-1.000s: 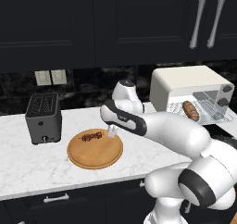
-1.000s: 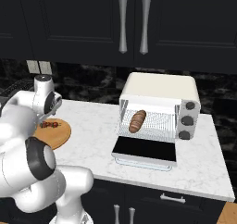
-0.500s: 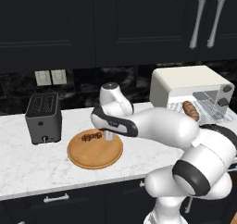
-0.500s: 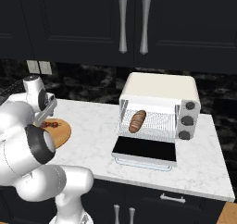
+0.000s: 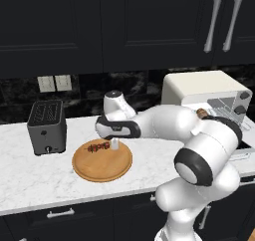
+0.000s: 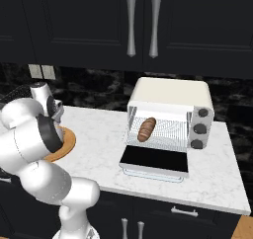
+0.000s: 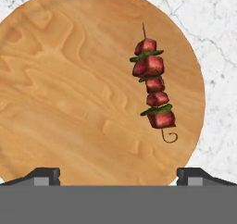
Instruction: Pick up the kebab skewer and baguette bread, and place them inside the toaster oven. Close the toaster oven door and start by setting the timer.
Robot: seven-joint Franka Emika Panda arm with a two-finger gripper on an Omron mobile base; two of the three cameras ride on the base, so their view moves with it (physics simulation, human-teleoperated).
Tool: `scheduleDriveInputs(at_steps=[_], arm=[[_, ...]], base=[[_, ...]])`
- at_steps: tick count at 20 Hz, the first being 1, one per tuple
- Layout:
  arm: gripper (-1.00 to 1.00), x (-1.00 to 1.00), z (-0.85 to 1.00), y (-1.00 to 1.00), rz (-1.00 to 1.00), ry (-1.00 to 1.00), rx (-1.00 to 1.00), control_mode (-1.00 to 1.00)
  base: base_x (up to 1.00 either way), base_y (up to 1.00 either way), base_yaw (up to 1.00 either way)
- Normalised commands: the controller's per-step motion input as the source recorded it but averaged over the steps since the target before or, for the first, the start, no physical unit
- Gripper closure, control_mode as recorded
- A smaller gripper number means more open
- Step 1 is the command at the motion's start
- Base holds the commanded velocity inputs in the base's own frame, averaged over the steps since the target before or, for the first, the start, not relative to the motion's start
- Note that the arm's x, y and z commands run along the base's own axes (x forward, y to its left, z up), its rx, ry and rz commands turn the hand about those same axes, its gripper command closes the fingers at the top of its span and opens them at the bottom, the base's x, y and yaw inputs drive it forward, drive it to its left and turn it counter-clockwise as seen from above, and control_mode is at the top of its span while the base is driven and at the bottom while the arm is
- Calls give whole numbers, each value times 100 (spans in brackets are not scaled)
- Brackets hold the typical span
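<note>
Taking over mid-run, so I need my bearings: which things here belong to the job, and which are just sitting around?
Job:
- kebab skewer, on the wooden board
- baguette bread, already on the rack inside
- toaster oven
- toaster oven door, folded down open
- gripper, open above the board

Lying about:
- slot toaster
- wall outlets

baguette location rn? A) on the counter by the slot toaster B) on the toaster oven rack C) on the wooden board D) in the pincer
B: the baguette bread lies on the wire rack inside the toaster oven, whose door hangs open; just the kebab skewer sits on the wooden board.
</note>
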Motion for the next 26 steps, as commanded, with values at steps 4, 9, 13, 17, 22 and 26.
scheduleDriveInputs(at_steps=[4, 9, 13, 17, 22, 26], arm=[[-100, 10, -26, 29, 2, 0, 0, -100], [-100, 7, -25, 23, 2, 0, 0, -100], [-100, 27, -20, 0, 1, 0, 0, -100], [-100, 17, -13, 0, 1, 0, 0, -100], [-100, 24, -14, 0, 2, 0, 0, -100], [-100, 19, -18, 0, 3, 2, -1, -100]], base=[[0, 0, 0], [0, 0, 0], [0, 0, 0], [0, 0, 0], [0, 0, 0], [0, 0, 0]])
